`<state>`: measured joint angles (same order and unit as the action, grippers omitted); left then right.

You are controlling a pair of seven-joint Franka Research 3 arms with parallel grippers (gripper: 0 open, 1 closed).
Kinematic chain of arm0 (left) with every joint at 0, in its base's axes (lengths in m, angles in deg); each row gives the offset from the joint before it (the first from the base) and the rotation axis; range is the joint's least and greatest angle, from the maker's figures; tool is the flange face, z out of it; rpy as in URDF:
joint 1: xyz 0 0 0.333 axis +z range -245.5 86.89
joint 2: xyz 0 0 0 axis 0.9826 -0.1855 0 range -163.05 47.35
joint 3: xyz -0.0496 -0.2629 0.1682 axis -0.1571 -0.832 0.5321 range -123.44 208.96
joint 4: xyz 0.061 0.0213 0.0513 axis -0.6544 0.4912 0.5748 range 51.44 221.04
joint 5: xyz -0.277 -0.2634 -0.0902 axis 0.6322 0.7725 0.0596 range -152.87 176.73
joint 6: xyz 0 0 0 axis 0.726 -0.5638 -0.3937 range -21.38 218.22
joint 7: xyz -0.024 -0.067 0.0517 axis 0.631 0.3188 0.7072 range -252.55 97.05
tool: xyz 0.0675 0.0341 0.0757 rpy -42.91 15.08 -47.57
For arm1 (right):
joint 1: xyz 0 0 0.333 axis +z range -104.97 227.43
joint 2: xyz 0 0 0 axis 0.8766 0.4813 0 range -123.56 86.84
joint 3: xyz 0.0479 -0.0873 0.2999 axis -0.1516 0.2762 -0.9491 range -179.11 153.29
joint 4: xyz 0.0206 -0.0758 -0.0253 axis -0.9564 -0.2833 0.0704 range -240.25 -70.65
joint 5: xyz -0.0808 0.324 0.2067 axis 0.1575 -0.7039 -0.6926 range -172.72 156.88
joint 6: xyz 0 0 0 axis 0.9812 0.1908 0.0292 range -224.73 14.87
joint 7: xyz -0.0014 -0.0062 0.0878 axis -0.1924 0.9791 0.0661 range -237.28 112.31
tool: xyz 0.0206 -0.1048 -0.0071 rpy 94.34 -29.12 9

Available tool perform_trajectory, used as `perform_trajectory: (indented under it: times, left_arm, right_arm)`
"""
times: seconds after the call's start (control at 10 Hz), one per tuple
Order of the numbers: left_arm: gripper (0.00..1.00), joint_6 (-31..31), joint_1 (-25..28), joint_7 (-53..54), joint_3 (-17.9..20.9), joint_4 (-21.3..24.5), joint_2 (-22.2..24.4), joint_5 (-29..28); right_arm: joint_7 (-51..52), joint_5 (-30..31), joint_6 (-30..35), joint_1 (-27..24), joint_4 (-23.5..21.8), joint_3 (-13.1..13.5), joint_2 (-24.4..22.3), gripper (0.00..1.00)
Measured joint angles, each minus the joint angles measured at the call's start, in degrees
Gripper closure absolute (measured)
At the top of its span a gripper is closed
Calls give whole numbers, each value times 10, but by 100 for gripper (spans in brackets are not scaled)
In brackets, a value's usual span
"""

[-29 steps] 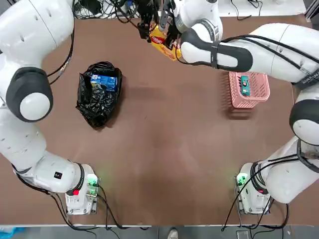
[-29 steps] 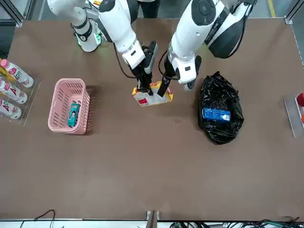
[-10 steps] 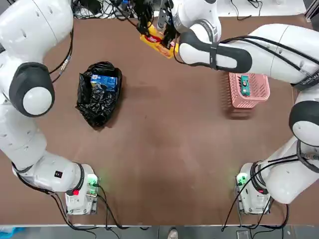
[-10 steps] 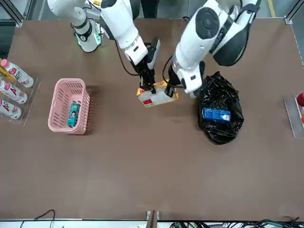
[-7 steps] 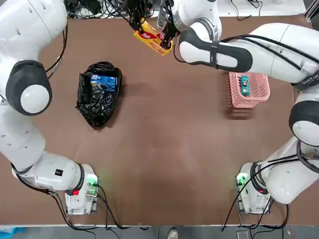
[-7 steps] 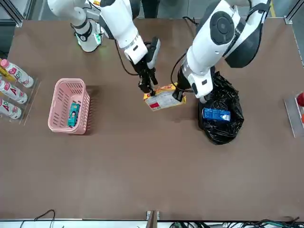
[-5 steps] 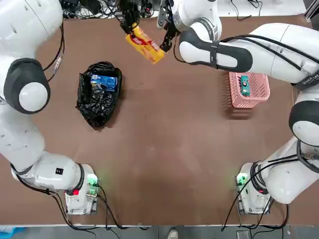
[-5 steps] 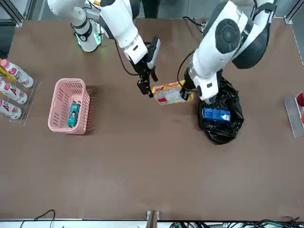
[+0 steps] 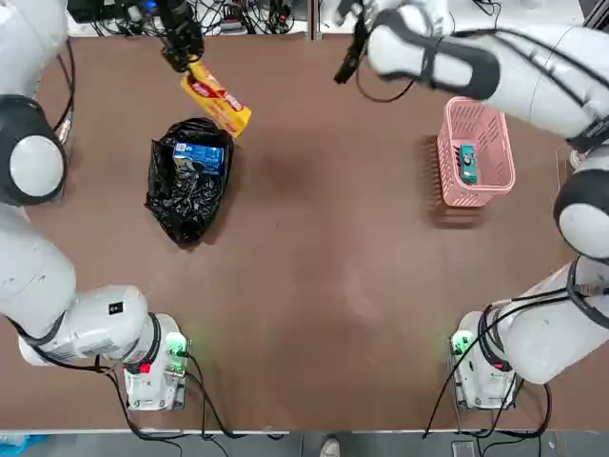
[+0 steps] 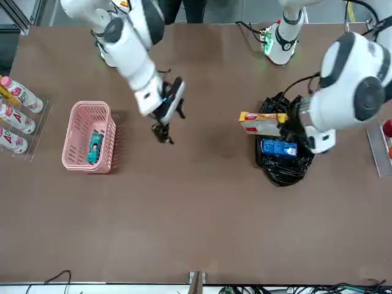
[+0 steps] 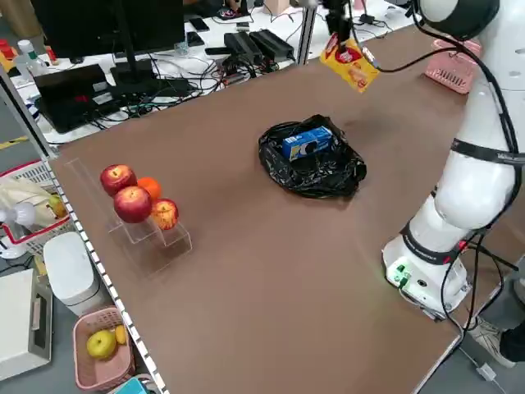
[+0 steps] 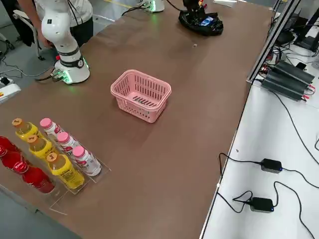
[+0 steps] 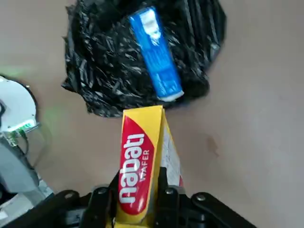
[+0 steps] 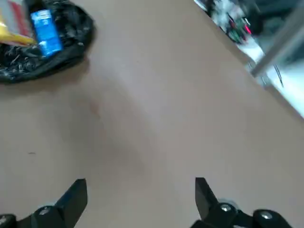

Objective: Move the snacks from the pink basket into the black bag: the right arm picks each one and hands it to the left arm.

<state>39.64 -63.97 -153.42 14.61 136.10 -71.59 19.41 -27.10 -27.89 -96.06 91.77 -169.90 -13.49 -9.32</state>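
**Above the table's left half, the left gripper (image 9: 187, 67) clamps a yellow wafer pack with red marks (image 9: 217, 98)**

Top view: the pack hangs between the table's far edge and a glossy, wrinkled black plastic bag (image 9: 186, 211), which lies toward the left edge. A blue cookie pack (image 9: 198, 157) rests in the bag's opening. Toward the right edge, a pink plastic basket with slotted walls (image 9: 500, 157) holds a small teal box (image 9: 467, 164). The right gripper (image 9: 344, 71) is near the far edge, between bag and basket and well apart from both.

Front view: the wafer pack overlaps the bag's side that faces the basket (whether they touch, I cannot tell). White bottles with pink caps (image 10: 23, 95) lie near the table's right edge.

Left side view: red apples and an orange fruit (image 11: 149, 188) sit on a clear plastic stand (image 11: 156, 254) near the left edge.

Right side view: a person (image 12: 82, 25) stands behind the robot's edge of the table.

Left wrist view: the left fingers are closed against both sides of the wafer pack, short of full closure.

Right wrist view: the right fingers stand wide apart, with nothing between them.
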Motion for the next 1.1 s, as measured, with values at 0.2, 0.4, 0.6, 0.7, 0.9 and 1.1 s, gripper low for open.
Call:
perform_trajectory:
  times: [0.2,0.4,0.6,0.7,0.9,1.1]
  left_arm:
    - [71,5,113,113,1,68,34,24]
    - [71,55,165,187,2,139,45,28]
    - [71,105,162,213,0,208,44,28]
    - [71,126,161,221,0,240,43,28]
    - [71,181,163,227,0,288,43,28]
    - [71,265,174,227,1,333,42,29]
  right_arm:
    - [0,-40,82,-101,-19,4,-24,0]
    - [-26,-45,187,-197,-47,5,-54,0]
    - [-67,-44,210,-248,-78,5,-71,0]
    - [-81,-29,209,-267,-100,5,-83,0]
    - [-140,45,192,-285,-141,5,-111,0]
    - [-186,71,182,-294,-174,5,-132,0]
